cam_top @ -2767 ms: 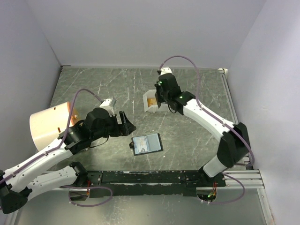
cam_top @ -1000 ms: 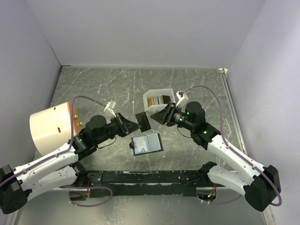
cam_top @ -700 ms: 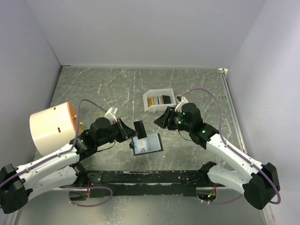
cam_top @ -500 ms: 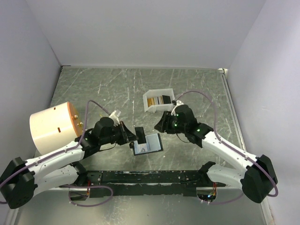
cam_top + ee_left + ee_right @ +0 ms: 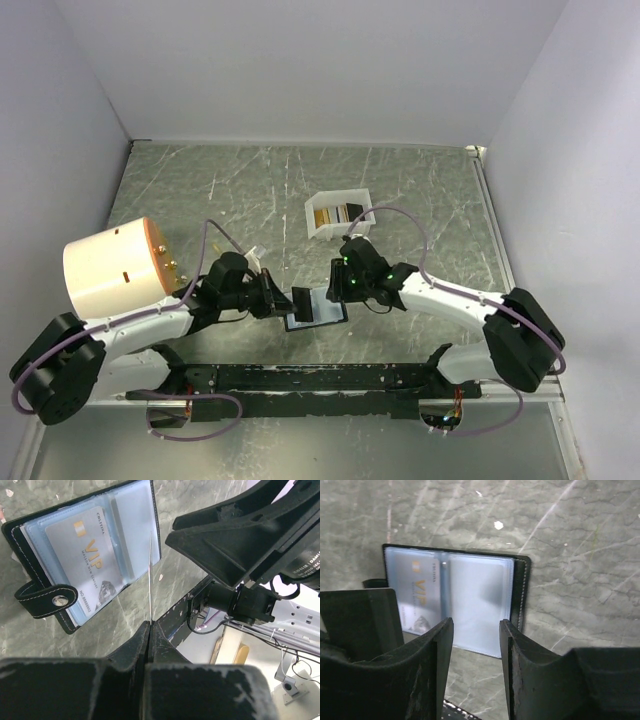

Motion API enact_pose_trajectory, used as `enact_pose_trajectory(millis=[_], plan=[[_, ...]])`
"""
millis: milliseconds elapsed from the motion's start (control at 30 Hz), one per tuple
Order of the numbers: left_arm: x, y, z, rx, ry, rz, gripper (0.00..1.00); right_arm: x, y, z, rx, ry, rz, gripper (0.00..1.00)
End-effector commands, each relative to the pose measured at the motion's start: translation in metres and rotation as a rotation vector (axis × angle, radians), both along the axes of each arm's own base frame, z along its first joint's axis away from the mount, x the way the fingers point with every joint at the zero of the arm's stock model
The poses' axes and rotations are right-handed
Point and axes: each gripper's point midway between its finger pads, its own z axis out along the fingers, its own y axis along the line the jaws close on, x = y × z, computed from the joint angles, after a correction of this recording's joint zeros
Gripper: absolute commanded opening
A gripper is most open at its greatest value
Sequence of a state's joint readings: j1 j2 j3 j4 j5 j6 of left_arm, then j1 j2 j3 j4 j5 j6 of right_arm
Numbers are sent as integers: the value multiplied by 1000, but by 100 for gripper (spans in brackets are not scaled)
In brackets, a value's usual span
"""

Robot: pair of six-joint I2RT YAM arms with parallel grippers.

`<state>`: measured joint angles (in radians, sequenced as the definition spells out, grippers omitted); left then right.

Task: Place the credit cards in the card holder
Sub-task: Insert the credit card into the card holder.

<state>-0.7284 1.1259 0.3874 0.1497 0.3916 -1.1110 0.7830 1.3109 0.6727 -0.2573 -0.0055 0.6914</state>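
"VIP" in gold on the pale card [image 5: 87, 560] inside the card holder [image 5: 132, 525], smaller print unreadable

matt black stitched leather-look card holder [image 5: 132, 530], glossy clear plastic sleeves inside, scratched, marbled stone-look table [image 5: 570, 530]

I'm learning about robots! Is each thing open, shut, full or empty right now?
card holder: open, flat on the table.
VIP card: tucked in one pocket.
dark card: pinched on edge, over the card holder.
left gripper: shut on the dark card.
right gripper: open, above the card holder.
white box: open-topped, cards inside.
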Motion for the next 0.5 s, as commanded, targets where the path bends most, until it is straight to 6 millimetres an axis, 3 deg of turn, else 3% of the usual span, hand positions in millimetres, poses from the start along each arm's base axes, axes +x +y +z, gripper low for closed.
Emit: enact_pose_trajectory(millis=[0, 233, 467], plan=[[-2, -5, -1, -33, -13, -45, 7, 9, -5, -9, -74, -23, -8, 43], [-1, -8, -13, -14, 3, -69, 7, 5, -9, -29, -128, 16, 3, 41], [1, -8, -24, 0, 19, -73, 7, -1, -13, -37, -147, 24, 0, 31]])
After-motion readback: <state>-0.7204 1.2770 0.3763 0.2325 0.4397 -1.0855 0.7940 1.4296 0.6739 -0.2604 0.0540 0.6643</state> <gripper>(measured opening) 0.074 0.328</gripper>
